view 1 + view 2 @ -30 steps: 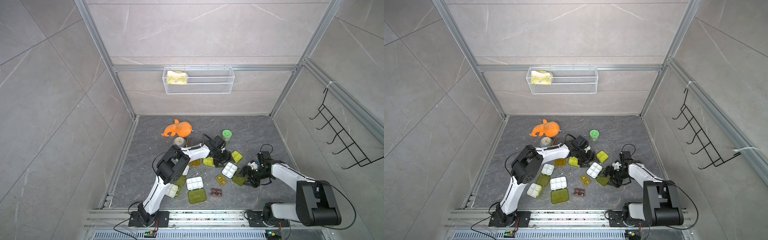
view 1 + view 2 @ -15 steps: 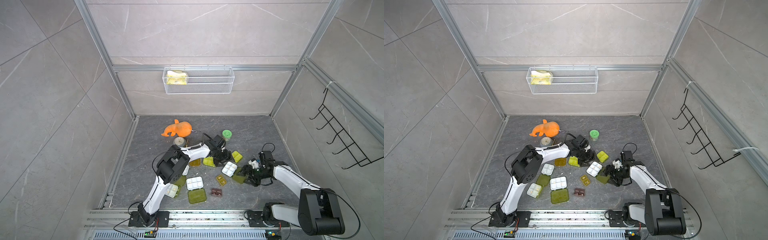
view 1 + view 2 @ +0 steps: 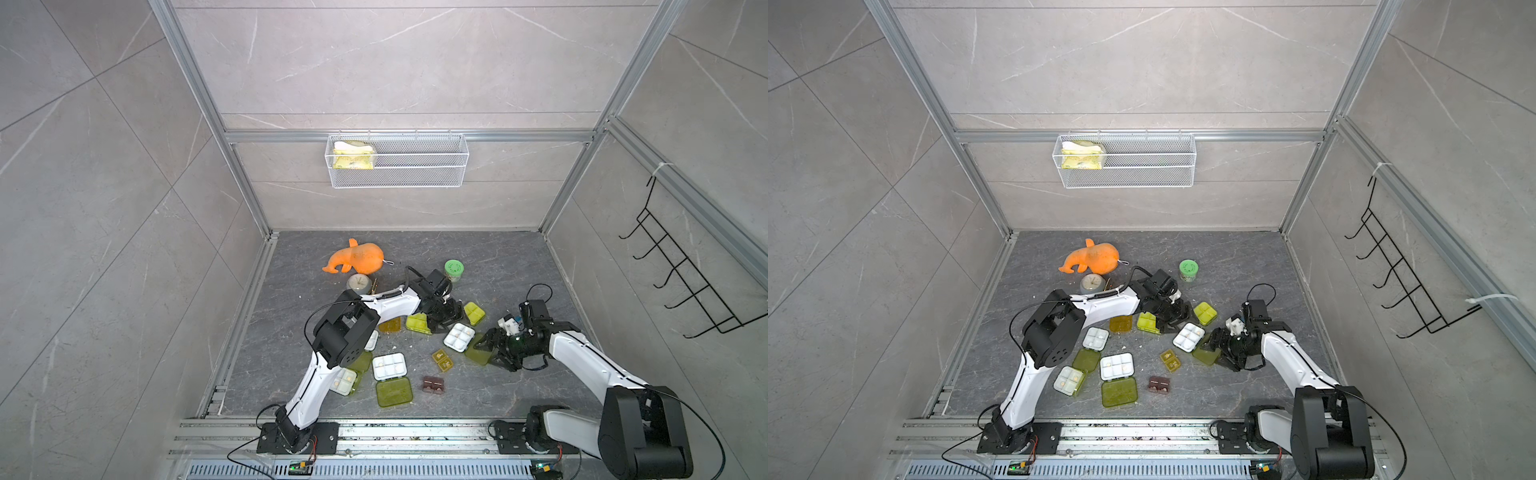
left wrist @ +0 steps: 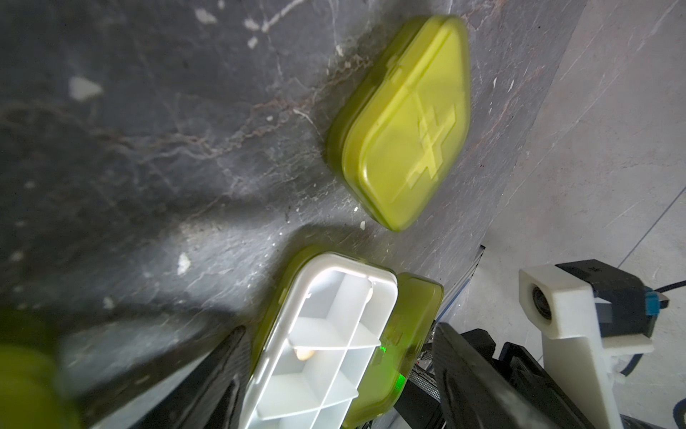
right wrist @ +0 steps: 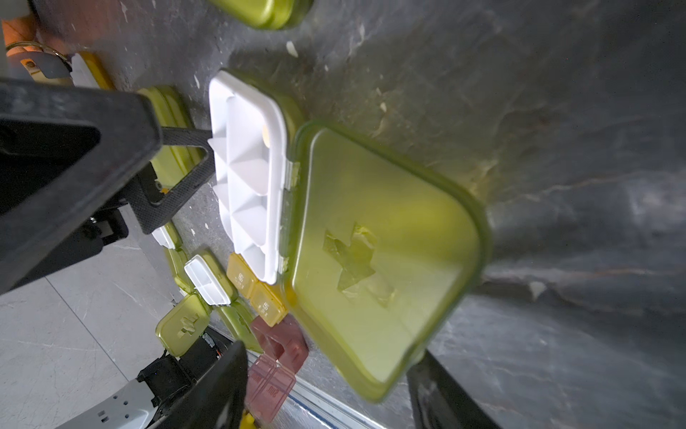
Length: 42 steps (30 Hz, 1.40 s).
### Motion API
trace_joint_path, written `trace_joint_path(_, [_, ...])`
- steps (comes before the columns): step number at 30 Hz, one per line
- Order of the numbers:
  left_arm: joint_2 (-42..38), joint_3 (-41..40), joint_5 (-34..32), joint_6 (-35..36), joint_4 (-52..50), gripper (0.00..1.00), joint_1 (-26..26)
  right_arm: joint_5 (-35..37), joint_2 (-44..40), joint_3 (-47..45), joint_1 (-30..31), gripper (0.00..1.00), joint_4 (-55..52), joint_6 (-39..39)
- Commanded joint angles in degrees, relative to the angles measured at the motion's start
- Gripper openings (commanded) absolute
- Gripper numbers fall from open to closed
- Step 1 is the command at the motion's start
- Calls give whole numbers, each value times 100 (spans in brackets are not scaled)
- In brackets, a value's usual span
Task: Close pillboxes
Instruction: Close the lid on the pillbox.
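Observation:
One pillbox lies open mid-floor, with a white tray (image 3: 458,336) (image 4: 326,334) and a yellow-green lid (image 3: 478,353) (image 5: 371,241) folded out beside it. My left gripper (image 3: 448,319) (image 4: 339,328) stands open with its fingers on either side of the tray. One finger (image 5: 185,163) touches the tray's far edge. My right gripper (image 3: 494,350) (image 5: 330,351) is open too, and the lid's free edge sits between its fingers. Closed yellow-green pillboxes (image 3: 473,312) (image 3: 417,323) lie beside the left gripper. Other open pillboxes (image 3: 389,366) (image 3: 345,381) lie nearer the front.
An orange-lidded box (image 3: 390,325), an amber two-cell box (image 3: 442,360) and a dark red box (image 3: 432,384) are scattered around. An orange plush whale (image 3: 355,259), a small clock (image 3: 359,283) and a green-lidded jar (image 3: 454,270) stand further back. A wire basket (image 3: 397,164) hangs on the back wall.
The right arm's elbow has swung toward the front rail, and its gripper has risen slightly. The left arm has stayed in place at the tray.

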Motion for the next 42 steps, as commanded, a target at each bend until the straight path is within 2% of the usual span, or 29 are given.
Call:
trace_joint_path(1, [-108, 101, 229, 52, 41, 78, -81, -52, -76, 125, 11, 69, -117, -154])
trace_joint_path(8, [-136, 56, 191, 46, 44, 78, -83, 62, -1, 186, 7, 69, -483, -330])
trace_joint_path(21, [-92, 97, 204, 2, 79, 78, -83, -351, 62, 333, 73, 69, 184, -54])
trace_joint_path(35, [-192, 11, 191, -60, 152, 78, -71, -317, 477, 628, 644, 68, 702, 302])
trace_joint_path(42, [-425, -200, 82, -96, 202, 79, 105, -291, 579, 729, 762, 68, 746, 329])
